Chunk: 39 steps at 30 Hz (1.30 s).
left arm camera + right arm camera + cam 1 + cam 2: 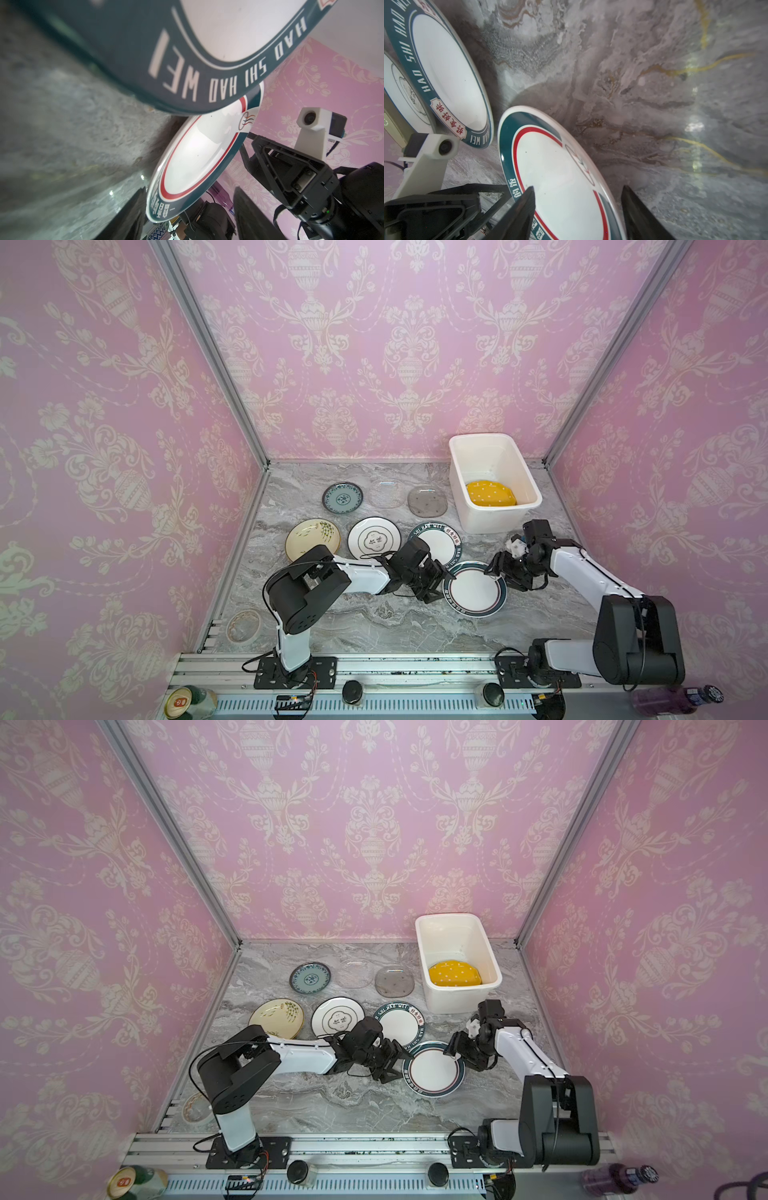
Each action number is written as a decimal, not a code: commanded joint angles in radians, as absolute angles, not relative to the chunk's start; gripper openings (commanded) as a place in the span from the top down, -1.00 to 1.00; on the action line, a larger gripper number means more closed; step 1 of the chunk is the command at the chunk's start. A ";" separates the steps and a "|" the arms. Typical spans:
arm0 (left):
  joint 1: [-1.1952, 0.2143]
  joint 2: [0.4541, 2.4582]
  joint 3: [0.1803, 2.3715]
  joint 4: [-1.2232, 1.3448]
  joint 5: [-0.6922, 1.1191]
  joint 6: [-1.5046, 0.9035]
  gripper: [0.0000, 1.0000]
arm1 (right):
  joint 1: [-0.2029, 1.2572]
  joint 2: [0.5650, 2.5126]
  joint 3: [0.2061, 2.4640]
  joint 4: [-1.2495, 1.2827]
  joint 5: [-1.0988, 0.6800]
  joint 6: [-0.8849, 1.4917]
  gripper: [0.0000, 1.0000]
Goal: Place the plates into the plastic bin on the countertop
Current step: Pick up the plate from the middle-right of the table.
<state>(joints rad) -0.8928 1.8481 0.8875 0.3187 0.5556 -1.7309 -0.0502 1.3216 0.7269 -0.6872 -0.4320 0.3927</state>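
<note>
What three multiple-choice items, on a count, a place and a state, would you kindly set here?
1. Plates on the countertop: A seven; B five; C nine.
2. The orange dotted plate lies: A on the countertop; B in the plastic bin; C held aloft.
3. The right end effector is: A shut, empty; B inside the bin; C open astride the red-ringed plate's rim.
Key: A, seven lie outside the bin; B, seen within its walls; C, fingers flank the rim.
</note>
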 commanded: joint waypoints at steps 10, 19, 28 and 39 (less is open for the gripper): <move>-0.914 1.880 0.885 0.432 0.589 -1.793 -0.34 | -0.023 1.227 0.724 -0.721 -0.591 0.426 0.03; -0.917 1.886 0.885 0.441 0.591 -1.801 -0.35 | 0.020 1.217 0.716 -0.735 -0.598 0.422 0.23; -0.917 1.888 0.882 0.450 0.591 -1.807 -0.35 | 0.093 1.201 0.713 -0.741 -0.587 0.429 0.29; -0.919 1.887 0.882 0.453 0.589 -1.808 -0.35 | 0.100 1.149 0.735 -0.773 -0.512 0.442 0.69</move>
